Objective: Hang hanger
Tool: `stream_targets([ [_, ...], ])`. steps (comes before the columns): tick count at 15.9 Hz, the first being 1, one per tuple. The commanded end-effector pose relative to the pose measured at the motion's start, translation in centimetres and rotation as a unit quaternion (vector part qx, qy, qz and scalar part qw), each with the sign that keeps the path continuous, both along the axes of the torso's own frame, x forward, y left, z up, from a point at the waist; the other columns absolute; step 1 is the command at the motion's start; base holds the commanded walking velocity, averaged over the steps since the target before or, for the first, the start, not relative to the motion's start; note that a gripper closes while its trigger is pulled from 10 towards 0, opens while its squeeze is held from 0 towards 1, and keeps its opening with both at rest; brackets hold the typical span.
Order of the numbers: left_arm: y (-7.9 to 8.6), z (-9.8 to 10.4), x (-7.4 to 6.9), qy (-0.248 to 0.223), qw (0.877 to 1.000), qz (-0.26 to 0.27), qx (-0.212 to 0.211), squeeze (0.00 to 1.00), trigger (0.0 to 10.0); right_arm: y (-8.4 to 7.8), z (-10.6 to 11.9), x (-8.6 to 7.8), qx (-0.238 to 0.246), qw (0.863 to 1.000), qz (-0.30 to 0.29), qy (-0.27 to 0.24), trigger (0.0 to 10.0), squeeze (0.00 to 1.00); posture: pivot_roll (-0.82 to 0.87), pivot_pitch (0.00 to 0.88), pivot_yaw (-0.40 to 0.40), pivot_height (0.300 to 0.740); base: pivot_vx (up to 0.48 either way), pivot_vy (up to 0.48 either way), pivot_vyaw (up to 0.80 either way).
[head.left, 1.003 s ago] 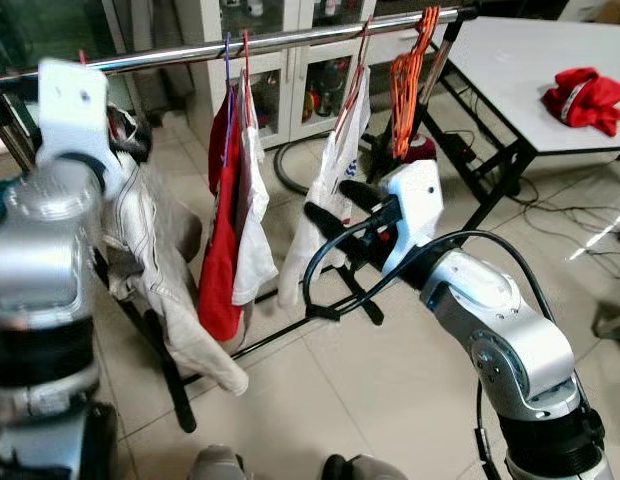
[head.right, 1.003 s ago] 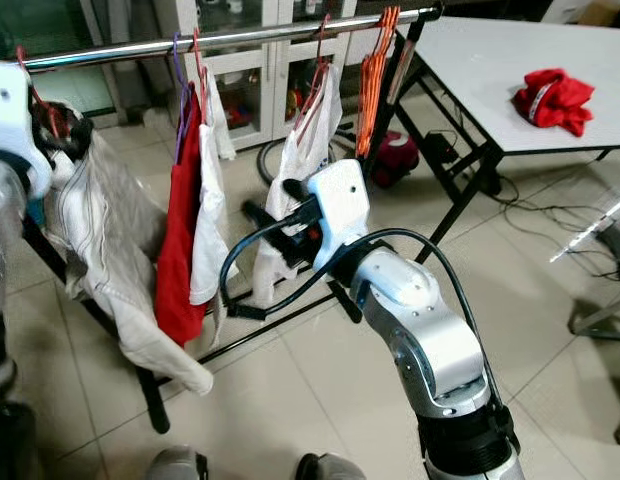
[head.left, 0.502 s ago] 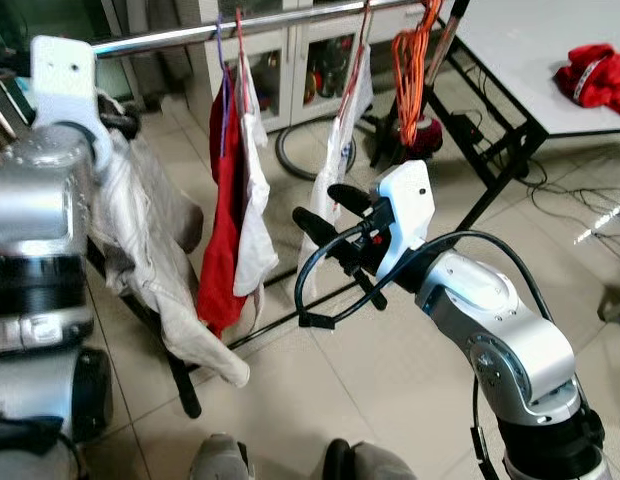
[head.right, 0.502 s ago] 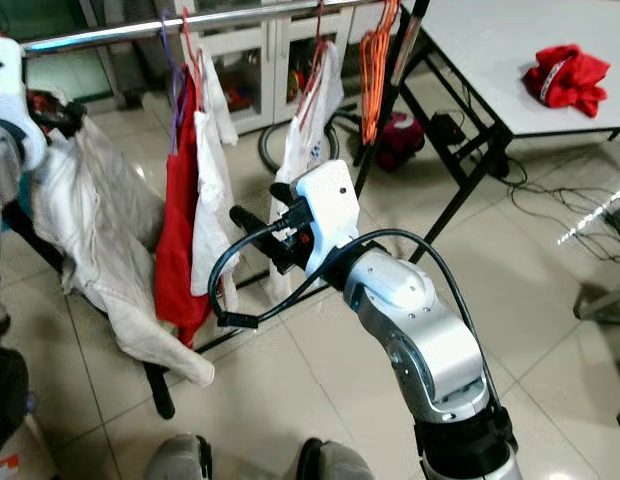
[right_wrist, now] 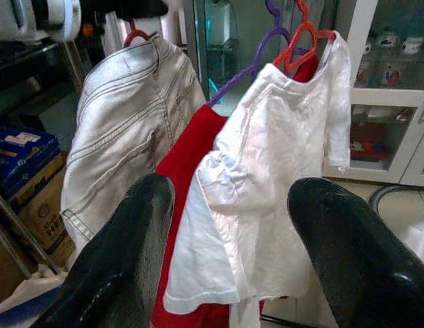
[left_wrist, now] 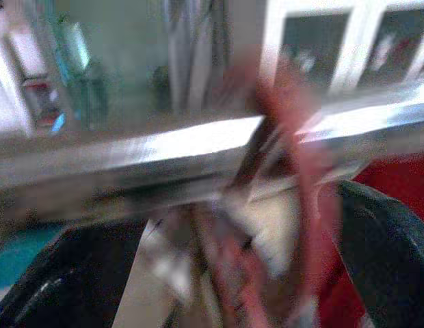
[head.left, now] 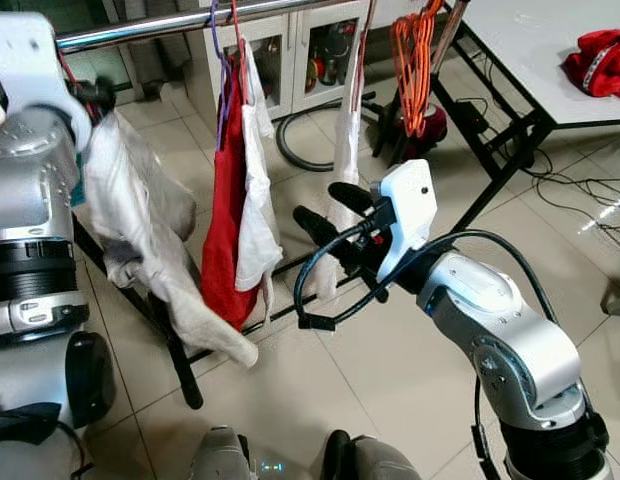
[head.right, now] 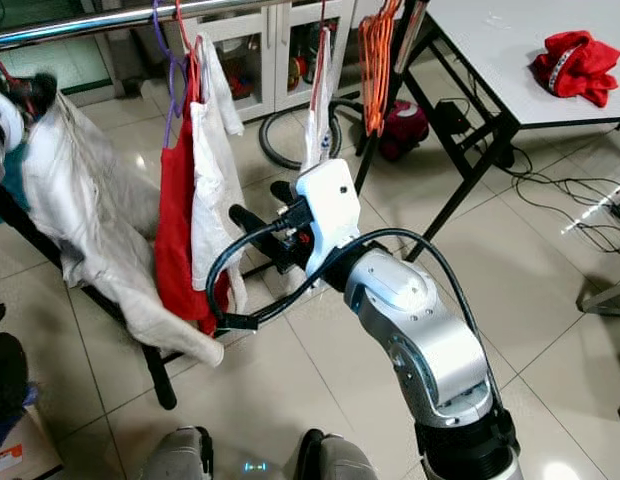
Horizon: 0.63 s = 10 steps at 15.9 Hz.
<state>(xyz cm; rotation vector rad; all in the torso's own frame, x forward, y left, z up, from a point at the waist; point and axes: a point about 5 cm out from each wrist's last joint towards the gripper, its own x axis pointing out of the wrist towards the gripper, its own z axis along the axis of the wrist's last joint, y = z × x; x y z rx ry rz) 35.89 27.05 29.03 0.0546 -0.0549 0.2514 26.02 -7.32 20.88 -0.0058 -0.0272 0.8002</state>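
Note:
A red hanger hook (left_wrist: 309,171) lies against the steel rail (head.left: 140,25), carrying a white denim garment (head.left: 130,220). My left gripper (head.left: 93,95) is up at the rail's left end. Its black fingers (left_wrist: 383,246) stand wide apart on either side of the hook, and that view is blurred. My right gripper (head.left: 330,212) hovers open and empty in front of the rack's middle. It faces a red shirt (head.left: 225,200) on a purple hanger and a white T-shirt (right_wrist: 267,171) on a red hanger.
Further right on the rail hang another white garment (head.left: 348,130) and a bunch of orange hangers (head.left: 415,60). A white table (head.left: 530,50) with a red cloth (head.left: 598,60) stands at the right, with cables (head.left: 580,190) on the floor. The rack's black legs (head.left: 180,370) reach the tiles.
The whole picture has shifted, so the rail now sits higher in view: the camera moved. My left gripper stays at the rail by the hanger hook. My right arm holds its pose.

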Motion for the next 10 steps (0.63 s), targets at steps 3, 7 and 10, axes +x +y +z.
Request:
stream_targets([
  [3,0.8,1.2,-0.9,-0.018,1.000,0.015,0.015,0.00,10.0,-0.4,0.9,-0.4,0.006,1.000,0.016,-0.011,10.0,0.00,0.11,0.156,-0.076,0.740,0.000,0.000,0.00],
  [7,3.2,-0.2,-1.8,0.039,0.992,0.113,0.033,0.00,10.0,-0.2,1.0,-0.5,-0.004,0.999,0.031,-0.017,10.0,0.00,0.12,0.145,-0.083,0.740,0.000,0.000,0.00],
  [10,1.4,0.0,-2.3,0.032,0.997,0.075,0.011,0.00,10.0,-0.3,1.1,-0.6,-0.011,0.999,0.032,-0.018,10.0,0.00,0.11,0.147,-0.079,0.740,0.000,0.000,0.00],
])
